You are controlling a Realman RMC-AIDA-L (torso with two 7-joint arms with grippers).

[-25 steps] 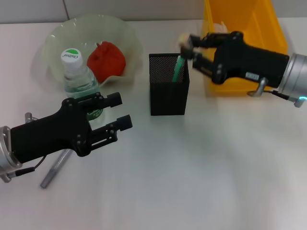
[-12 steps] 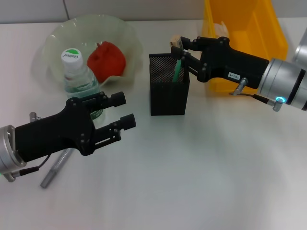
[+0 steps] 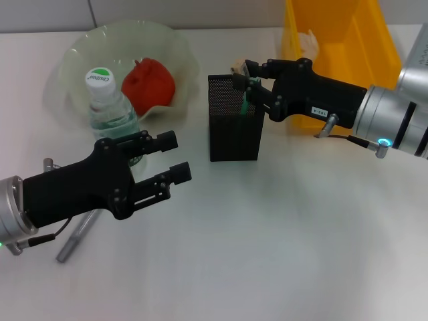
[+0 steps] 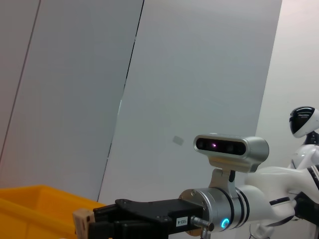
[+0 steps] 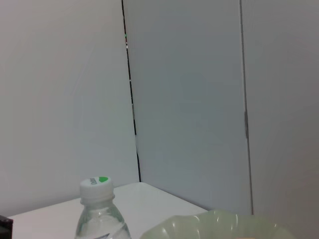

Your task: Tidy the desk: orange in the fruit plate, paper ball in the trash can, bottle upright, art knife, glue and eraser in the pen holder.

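Note:
My right gripper (image 3: 245,71) is shut on a small beige eraser (image 3: 238,66), held just over the back rim of the black mesh pen holder (image 3: 234,144). A green stick-shaped item (image 3: 245,103) stands inside the holder. The left wrist view shows the same eraser (image 4: 83,219) from the other side. The reddish orange (image 3: 148,81) lies in the pale green fruit plate (image 3: 72,61). In front of the plate the bottle (image 3: 109,107) stands upright. My left gripper (image 3: 172,156) hovers open beside the bottle. A grey art knife (image 3: 75,236) lies on the table, partly under my left arm.
The yellow trash can (image 3: 388,50) stands behind my right arm, with a crumpled paper ball (image 3: 309,40) inside. The right wrist view shows the bottle cap (image 5: 97,184) and the plate rim (image 5: 214,219) against a grey wall.
My right gripper has carried the eraser leftward from beside the trash can to above the pen holder's rim. The left gripper has crept slightly right.

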